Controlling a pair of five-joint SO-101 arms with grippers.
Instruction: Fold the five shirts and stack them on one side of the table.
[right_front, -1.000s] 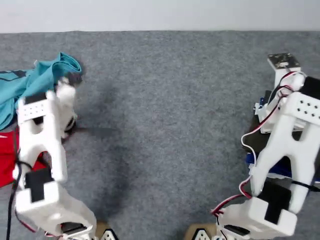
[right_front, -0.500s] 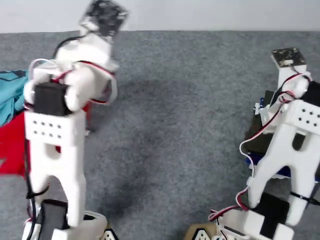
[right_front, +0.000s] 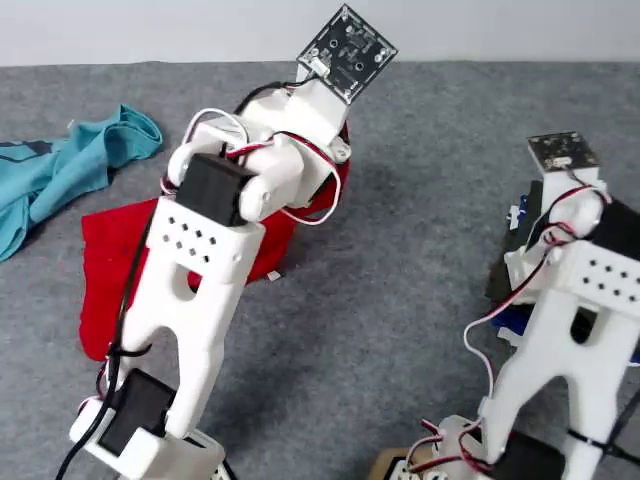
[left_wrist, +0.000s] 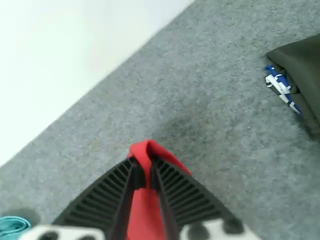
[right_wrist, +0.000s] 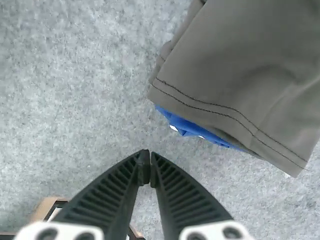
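Observation:
My left gripper (left_wrist: 142, 167) is shut on a bunched fold of the red shirt (left_wrist: 146, 152), held up above the grey table. In the high view the red shirt (right_front: 115, 260) trails from under the raised left arm (right_front: 270, 170) down to the table at the left. A crumpled teal shirt (right_front: 75, 165) lies at the far left. At the right edge, an olive-grey folded shirt (right_wrist: 240, 70) rests on a blue shirt (right_wrist: 192, 129). My right gripper (right_wrist: 146, 161) is shut on nothing, well above the table beside that stack.
The grey carpeted table (right_front: 420, 220) runs to a white wall at the back. The right arm (right_front: 575, 300) stands over the dark stack (right_front: 505, 280) at the right edge. Open carpet lies between the two arms.
The left arm has swung from the left edge up toward the middle, pulling the red shirt with it. The right arm has shifted only slightly.

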